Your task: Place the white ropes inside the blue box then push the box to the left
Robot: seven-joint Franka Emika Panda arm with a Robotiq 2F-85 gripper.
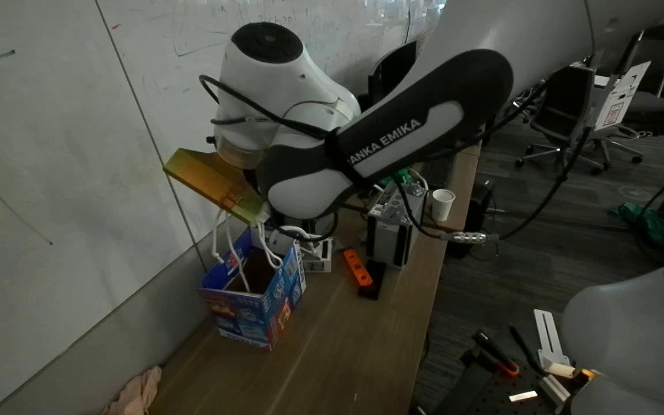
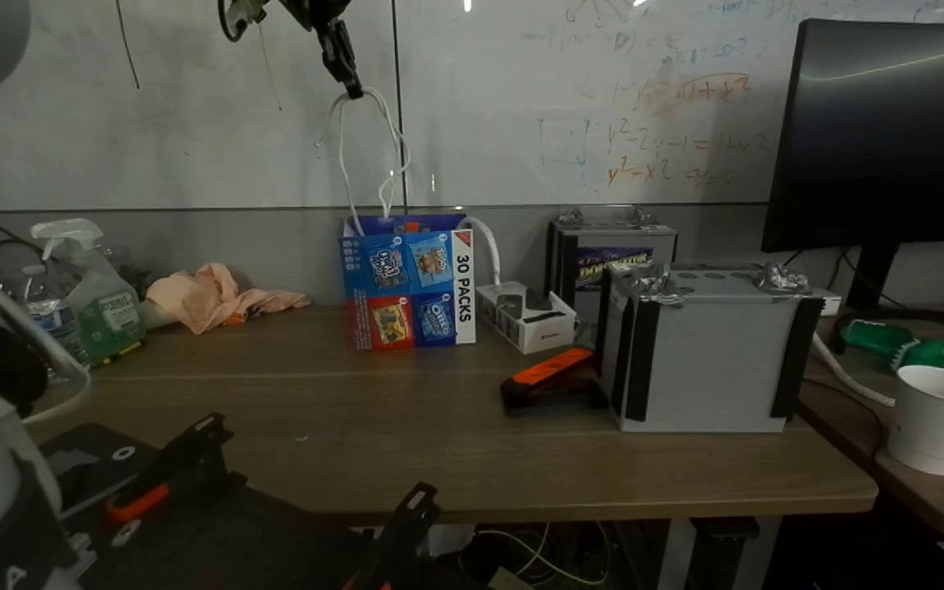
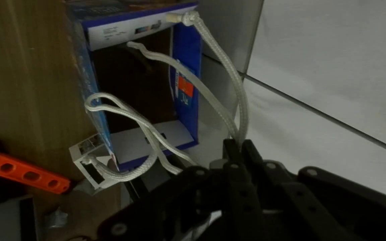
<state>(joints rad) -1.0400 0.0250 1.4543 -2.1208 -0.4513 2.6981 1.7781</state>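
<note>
Wrist view: we list one claw (image 3: pixel 239 143), clamped on white ropes (image 3: pixel 207 93); beneath it, in an exterior view, blue box (image 2: pixel 408 284) lettered "30 PACKS", "OREO".

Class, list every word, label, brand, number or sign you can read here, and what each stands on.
"30 PACKS": white strip on the blue box.
"OREO": packet picture on that box.
"ANKA EMIKA": robot arm, its start covered by a black band.
Too faint, blurred or small to read surely: whiteboard writing, spray bottle label, purple label on the rear case, remaining small print.
</note>
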